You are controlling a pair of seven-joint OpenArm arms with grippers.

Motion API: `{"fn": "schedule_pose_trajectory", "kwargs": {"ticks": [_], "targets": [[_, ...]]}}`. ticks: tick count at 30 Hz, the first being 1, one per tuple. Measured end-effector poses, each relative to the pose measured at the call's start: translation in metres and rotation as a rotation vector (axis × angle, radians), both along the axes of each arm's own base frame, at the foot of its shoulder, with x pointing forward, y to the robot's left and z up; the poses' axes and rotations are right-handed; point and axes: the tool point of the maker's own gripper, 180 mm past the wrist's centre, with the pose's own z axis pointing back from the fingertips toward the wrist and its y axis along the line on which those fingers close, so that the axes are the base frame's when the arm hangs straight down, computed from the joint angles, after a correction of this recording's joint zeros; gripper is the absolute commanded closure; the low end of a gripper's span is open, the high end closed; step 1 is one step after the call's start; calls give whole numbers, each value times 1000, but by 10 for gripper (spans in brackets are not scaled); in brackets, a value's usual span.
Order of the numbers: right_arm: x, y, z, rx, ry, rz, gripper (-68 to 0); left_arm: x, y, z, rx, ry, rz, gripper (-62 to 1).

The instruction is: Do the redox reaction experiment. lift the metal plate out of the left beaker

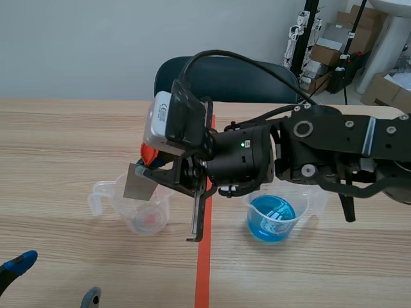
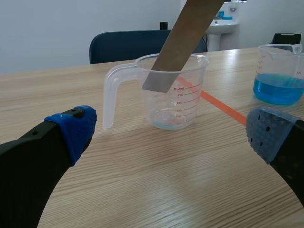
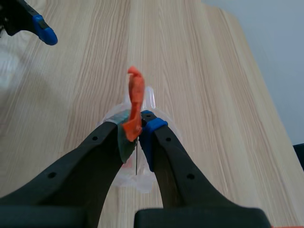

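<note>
Centre-left in the scene, the right gripper (image 1: 149, 168) clamps the metal plate (image 1: 136, 183) near its orange clip (image 1: 148, 154), holding it tilted, lower end just inside the left beaker (image 1: 160, 212), seemingly to lift it clear, while the left gripper (image 1: 56, 281) sits spread wide at lower left.

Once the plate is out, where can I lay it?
Free: wood between the left beaker and left gripper; near table right of the tape line, before the blue beaker. Crowded: over both beakers, under the right arm holding the metal plate.
</note>
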Motion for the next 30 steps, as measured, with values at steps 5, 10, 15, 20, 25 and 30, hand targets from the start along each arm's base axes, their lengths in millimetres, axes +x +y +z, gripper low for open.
{"fn": "schedule_pose_trajectory", "kwargs": {"ticks": [5, 10, 15, 20, 25, 30], "targets": [[-2, 4, 4, 10, 79, -29, -6, 0, 0, 0, 0, 0, 0, -623], [-1, 4, 3, 11, 139, -58, -6, 0, 0, 0, 0, 0, 0, -623], [0, 3, 3, 18, 167, -70, -6, 0, 0, 0, 0, 0, 0, -623], [0, 3, 3, 21, 178, -76, -14, 0, 0, 0, 0, 0, 0, -623], [0, 3, 3, 22, 178, -76, -216, 0, 0, 0, 0, 0, 0, -623], [1, 3, 3, 24, 174, -84, -398, 0, 0, 0, 0, 0, 0, -623]]}}
